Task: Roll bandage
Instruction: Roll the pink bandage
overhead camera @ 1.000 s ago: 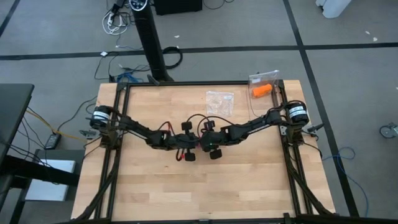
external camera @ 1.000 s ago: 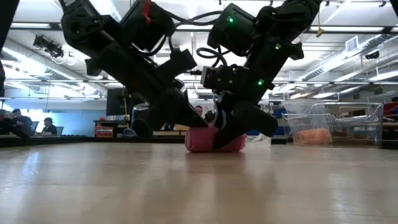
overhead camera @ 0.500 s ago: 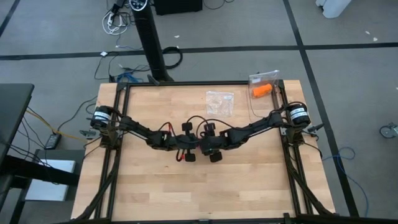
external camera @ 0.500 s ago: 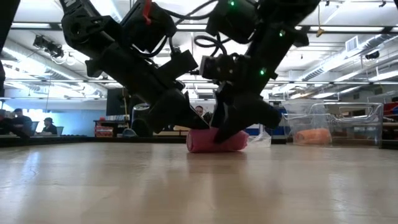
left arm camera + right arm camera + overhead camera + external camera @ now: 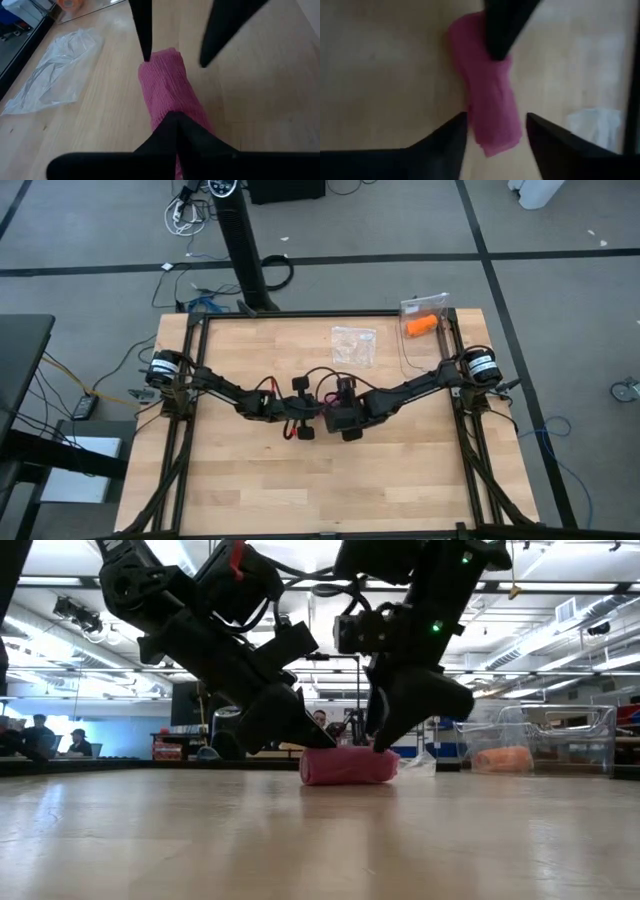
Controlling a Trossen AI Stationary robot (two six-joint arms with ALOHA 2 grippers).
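Observation:
The bandage (image 5: pixel 348 765) is a magenta-pink roll lying on its side on the wooden table at mid-table; it also shows in the left wrist view (image 5: pixel 167 85) and the right wrist view (image 5: pixel 487 95). My left gripper (image 5: pixel 305 743) comes down slanting from the left and is shut at the roll's left end. My right gripper (image 5: pixel 385 740) stands open and nearly upright over the roll's right end, with one finger (image 5: pixel 445 145) on each side of it. In the high view the two grippers (image 5: pixel 308 418) (image 5: pixel 336 418) hide the roll. My left gripper has its shut fingertips (image 5: pixel 174 122) on the top of the roll's left end (image 5: pixel 165 107), slanting down from the table's left. The fingers hide how much fabric lies between them. The roll lies flat on the table. My right gripper has one fingertip (image 5: pixel 146 57) right at the roll's right end; I cannot tell whether it touches.
A crumpled clear plastic bag (image 5: pixel 353 343) lies on the table behind the grippers. A clear box (image 5: pixel 424 312) at the far right corner holds an orange roll (image 5: pixel 500 758). People sit in the room beyond the table's far left (image 5: pixel 40 735).
My right gripper has risen off the roll and tipped from a low slant to nearly upright, shifting slightly toward the table's right. The roll has stayed on the table and now lies as a smoother, level cylinder. My left gripper has kept still.

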